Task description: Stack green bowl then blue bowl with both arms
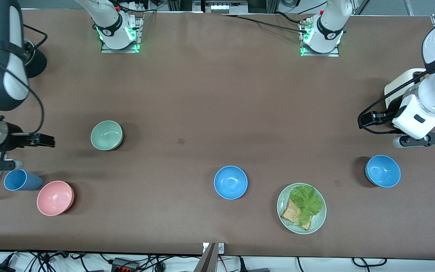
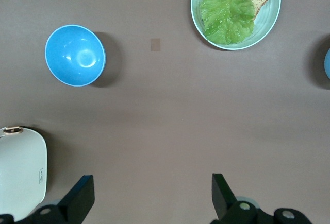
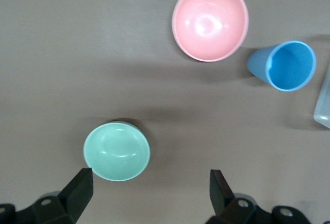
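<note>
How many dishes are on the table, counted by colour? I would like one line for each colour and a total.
Blue: 3, a blue bowl, another blue bowl and a blue cup
Green: 2, the green bowl and a green plate
Pink: 1, a pink bowl
Total: 6
</note>
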`<state>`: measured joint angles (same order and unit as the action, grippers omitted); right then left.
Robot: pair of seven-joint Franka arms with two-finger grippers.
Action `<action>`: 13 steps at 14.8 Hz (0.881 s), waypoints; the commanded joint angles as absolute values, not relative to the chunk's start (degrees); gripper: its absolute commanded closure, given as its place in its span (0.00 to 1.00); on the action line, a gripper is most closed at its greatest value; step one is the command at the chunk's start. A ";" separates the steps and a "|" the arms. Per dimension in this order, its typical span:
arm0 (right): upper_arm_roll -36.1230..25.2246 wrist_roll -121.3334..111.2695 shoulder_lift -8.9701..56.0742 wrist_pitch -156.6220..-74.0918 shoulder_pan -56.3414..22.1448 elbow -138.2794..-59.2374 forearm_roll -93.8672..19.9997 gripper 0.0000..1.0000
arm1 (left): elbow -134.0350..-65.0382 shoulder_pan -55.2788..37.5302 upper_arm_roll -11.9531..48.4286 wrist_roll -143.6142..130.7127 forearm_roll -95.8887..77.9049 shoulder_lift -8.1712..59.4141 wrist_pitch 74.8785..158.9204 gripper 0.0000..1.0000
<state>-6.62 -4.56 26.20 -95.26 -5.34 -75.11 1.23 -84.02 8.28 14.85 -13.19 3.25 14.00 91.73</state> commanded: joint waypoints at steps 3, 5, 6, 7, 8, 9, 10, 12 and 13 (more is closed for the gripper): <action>-7.20 -4.04 25.58 -94.75 -6.33 -74.44 1.06 0.00 | -84.73 10.63 14.85 -12.31 2.02 12.39 89.04 0.00; -7.21 -4.31 23.48 -94.57 -5.80 -74.44 0.88 0.00 | -84.73 10.99 14.51 -9.59 2.02 12.39 88.95 0.00; -7.21 -4.48 22.86 -94.48 -5.10 -74.44 0.01 0.00 | -84.73 10.99 14.41 -9.15 2.02 12.39 88.95 0.00; -7.21 -4.40 22.85 -94.40 -4.84 -74.44 -0.87 0.00 | -84.73 10.99 14.33 -9.14 2.02 12.39 88.95 0.00; -7.21 -4.22 22.94 -94.39 -4.49 -74.53 -2.01 0.00 | -84.73 10.90 14.24 -9.14 2.11 12.57 89.03 0.00; -7.12 -3.87 23.29 -94.48 -4.05 -74.62 -2.89 0.00 | -84.81 10.99 14.24 -9.05 2.11 12.83 89.12 0.00; -7.12 -3.87 23.47 -94.74 -3.96 -74.62 -2.90 0.00 | -84.73 11.16 14.15 -9.05 2.37 13.01 89.56 0.00; -7.12 -3.87 23.55 -95.18 -3.87 -74.88 -2.90 0.00 | -84.64 12.74 14.15 -9.05 2.55 15.45 89.74 0.00; -7.12 -3.87 24.08 -95.36 -3.69 -74.88 -2.99 0.00 | -84.64 12.83 14.15 -8.97 2.64 16.43 90.52 0.00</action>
